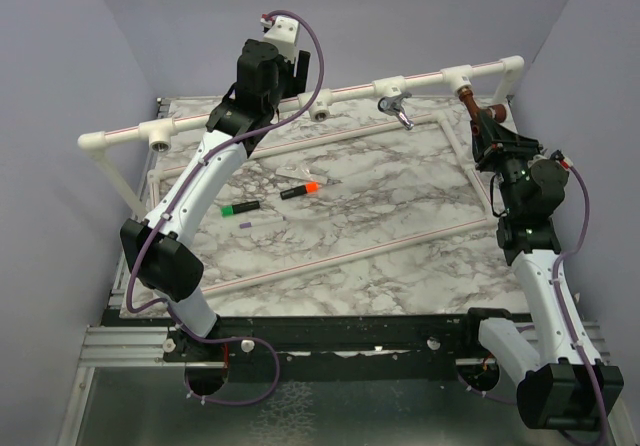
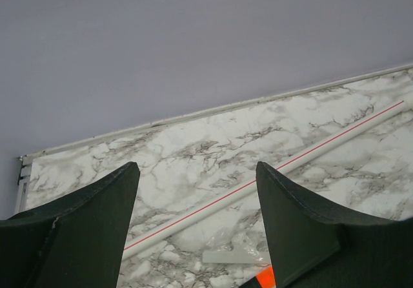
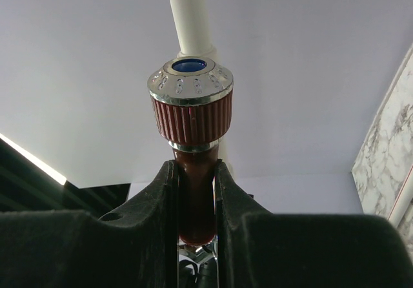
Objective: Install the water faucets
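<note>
We judge the shiny chrome faucet (image 1: 398, 108) seated at 1 o'clock; right gripper (image 3: 195, 172) pinches the reddish-brown copper faucet (image 3: 192, 110) at 2 o'clock, unfinished; left gripper (image 2: 197, 172) spread, empty.

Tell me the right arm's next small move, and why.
Probably open the right end effector to let go of the copper faucet at the right tee fitting. It is clamped on that faucet, whose end appears to meet the tee, and the chrome faucet already hangs from the middle tee.
</note>
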You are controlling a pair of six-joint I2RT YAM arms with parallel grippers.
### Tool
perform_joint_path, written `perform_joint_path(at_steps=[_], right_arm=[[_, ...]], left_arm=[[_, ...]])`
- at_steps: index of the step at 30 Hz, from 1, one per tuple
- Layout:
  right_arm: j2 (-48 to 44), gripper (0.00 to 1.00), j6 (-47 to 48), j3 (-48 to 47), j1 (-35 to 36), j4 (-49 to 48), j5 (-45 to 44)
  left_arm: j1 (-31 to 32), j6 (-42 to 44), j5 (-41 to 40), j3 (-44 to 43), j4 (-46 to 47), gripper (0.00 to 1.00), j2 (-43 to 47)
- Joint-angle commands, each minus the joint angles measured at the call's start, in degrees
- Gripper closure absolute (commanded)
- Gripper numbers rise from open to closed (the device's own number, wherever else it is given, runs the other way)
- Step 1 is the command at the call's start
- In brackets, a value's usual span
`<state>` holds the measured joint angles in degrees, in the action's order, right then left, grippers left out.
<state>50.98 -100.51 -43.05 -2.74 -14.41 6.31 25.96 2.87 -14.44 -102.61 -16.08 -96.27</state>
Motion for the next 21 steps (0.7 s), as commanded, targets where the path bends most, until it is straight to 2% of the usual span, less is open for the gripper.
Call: perform_joint_path(at_steps=[1, 5, 13, 21], right_arm=[[0.34, 0.99, 1.15, -2.29, 0.39, 1.39, 3.49], [-0.21, 0.93, 2.76, -2.3, 0.4, 2.43, 2.67], [-0.79, 0.74, 4.16, -2.06, 0.46, 2.62, 1.71], [-1.54, 0.68, 4.48, -1.61, 0.37, 2.6, 0.67]], left_arm=[[0.94, 0.02, 0.29, 0.21, -3.52, 0.25, -1.29], [0.94, 0.03, 0.33, 0.29, -3.52, 0.25, -1.29], [1.03, 0.03, 0.29, 0.26, -3.45, 0.25, -1.54], [1.03, 0.03, 0.29, 0.21, -3.45, 0.25, -1.71]])
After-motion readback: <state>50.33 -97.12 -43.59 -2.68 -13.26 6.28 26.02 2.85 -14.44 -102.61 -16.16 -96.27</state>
